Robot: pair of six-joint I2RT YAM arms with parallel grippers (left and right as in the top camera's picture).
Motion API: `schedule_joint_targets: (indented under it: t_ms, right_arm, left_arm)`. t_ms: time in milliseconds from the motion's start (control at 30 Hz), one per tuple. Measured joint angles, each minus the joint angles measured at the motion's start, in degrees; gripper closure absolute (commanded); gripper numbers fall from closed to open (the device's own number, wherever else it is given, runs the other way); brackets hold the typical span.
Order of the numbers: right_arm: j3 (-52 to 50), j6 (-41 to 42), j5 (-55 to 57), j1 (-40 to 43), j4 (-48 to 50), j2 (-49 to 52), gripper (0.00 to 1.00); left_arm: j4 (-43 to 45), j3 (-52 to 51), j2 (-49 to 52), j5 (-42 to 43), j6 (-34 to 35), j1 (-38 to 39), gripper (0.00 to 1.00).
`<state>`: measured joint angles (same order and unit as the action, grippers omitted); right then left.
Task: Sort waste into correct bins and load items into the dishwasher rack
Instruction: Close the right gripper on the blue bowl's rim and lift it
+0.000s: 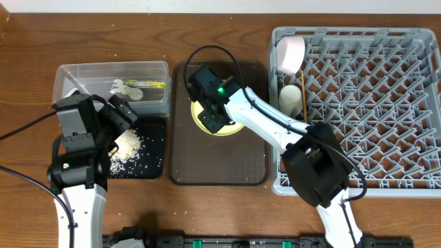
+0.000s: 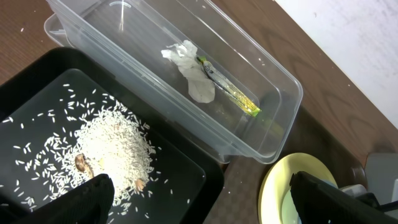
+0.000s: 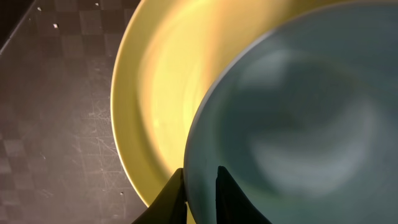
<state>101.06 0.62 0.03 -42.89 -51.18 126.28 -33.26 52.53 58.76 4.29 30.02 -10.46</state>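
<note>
Right wrist view has the right gripper (image 3: 199, 178) still part open around the 7 o'clock rim of the bowl (image 3: 298, 124), which sits on the plate (image 3: 155, 93) atop the tray (image 3: 56, 112), so lifting could let it swing, slip free, or drag the plate.

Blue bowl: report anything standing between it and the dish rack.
Nothing stands on the tray between the blue bowl and the rack. Only the rack's side wall must be cleared; a white bowl and a cup sit just inside it.
</note>
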Motion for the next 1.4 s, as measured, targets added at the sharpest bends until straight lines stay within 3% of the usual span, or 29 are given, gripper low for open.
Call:
schedule_joint_targets:
  t_ms: [600, 867, 1033, 1400]
  right_arm:
    - [0.00, -0.02, 0.24, 0.00, -0.42, 0.00, 0.89]
    - [0.00, -0.15, 0.35, 0.00, -0.46, 0.00, 0.82]
    - [-0.04, -0.39, 0.72, 0.00, 0.04, 0.00, 0.90]
    - [-0.39, -0.42, 1.09, 0.00, 0.11, 0.00, 0.88]
  left_arm:
    - [-0.02, 0.00, 0.00, 0.00, 0.00, 0.00, 0.07]
    - [-0.02, 0.00, 0.00, 0.00, 0.00, 0.00, 0.07]
    - [-0.02, 0.00, 0.00, 0.00, 0.00, 0.00, 0.06]
    - [-0.02, 0.00, 0.00, 0.00, 0.00, 0.00, 0.07]
